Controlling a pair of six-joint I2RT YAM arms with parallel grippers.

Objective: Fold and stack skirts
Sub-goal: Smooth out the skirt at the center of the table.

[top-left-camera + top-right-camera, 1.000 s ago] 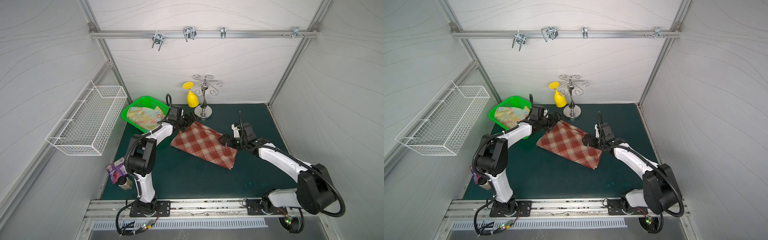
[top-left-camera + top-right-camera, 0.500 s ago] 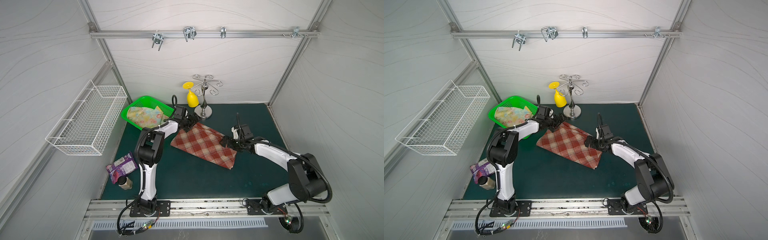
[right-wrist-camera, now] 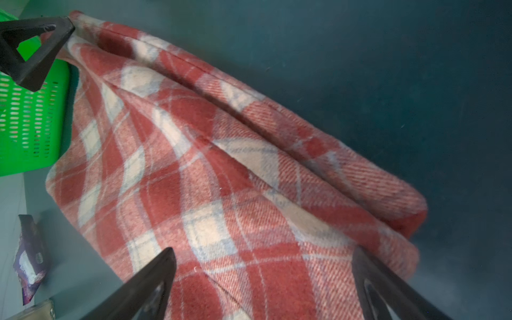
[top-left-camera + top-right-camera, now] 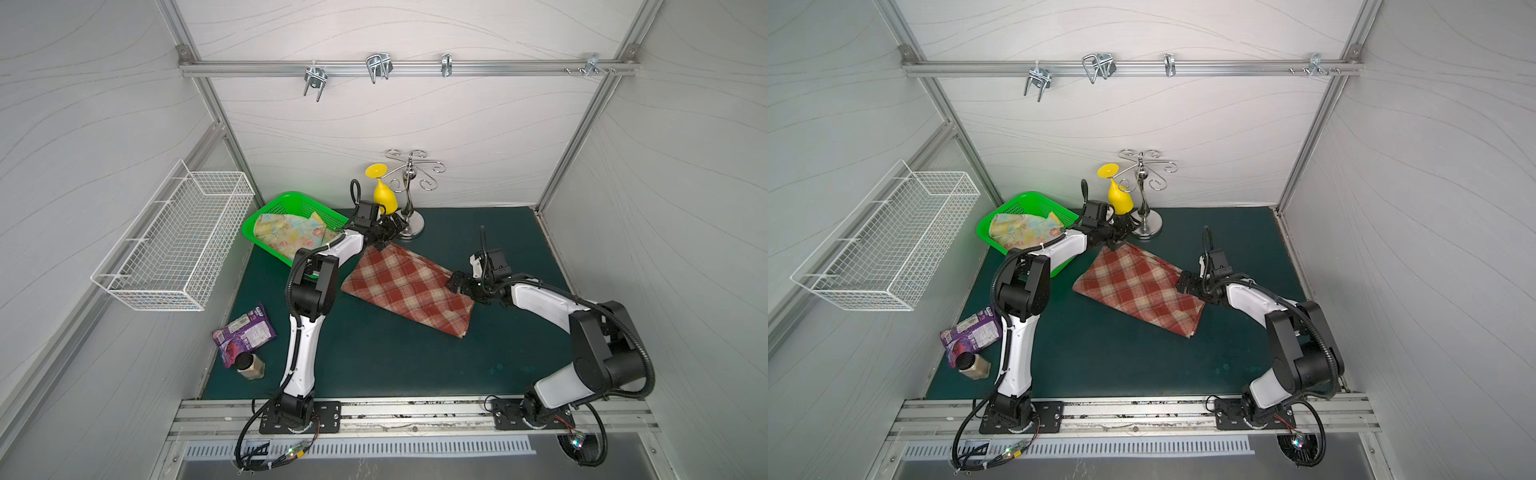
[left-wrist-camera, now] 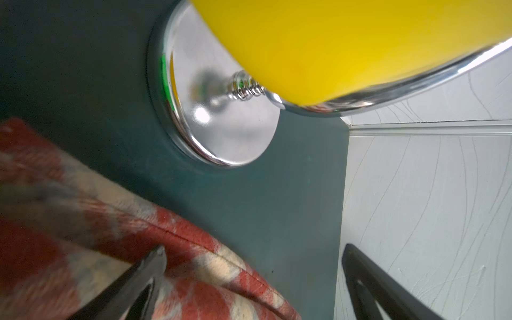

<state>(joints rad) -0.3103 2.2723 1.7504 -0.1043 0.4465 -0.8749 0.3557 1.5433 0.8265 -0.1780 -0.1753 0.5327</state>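
First fold: the plaid skirt [image 4: 407, 289] lies between left pincer [image 4: 388, 236] and right pincer [image 4: 456, 284], both released and apparently straddling its corners, so clenching should come next; the floral skirt [image 4: 291, 235] sits in the basket [image 4: 266, 210] beside the left one

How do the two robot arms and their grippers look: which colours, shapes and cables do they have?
Both the left arm and the right arm have smooth white links and bulky black joints. A black ribbed hose runs along each. The left gripper and right gripper are black, with hollow triangular fingers. Each base sits on a black plate.
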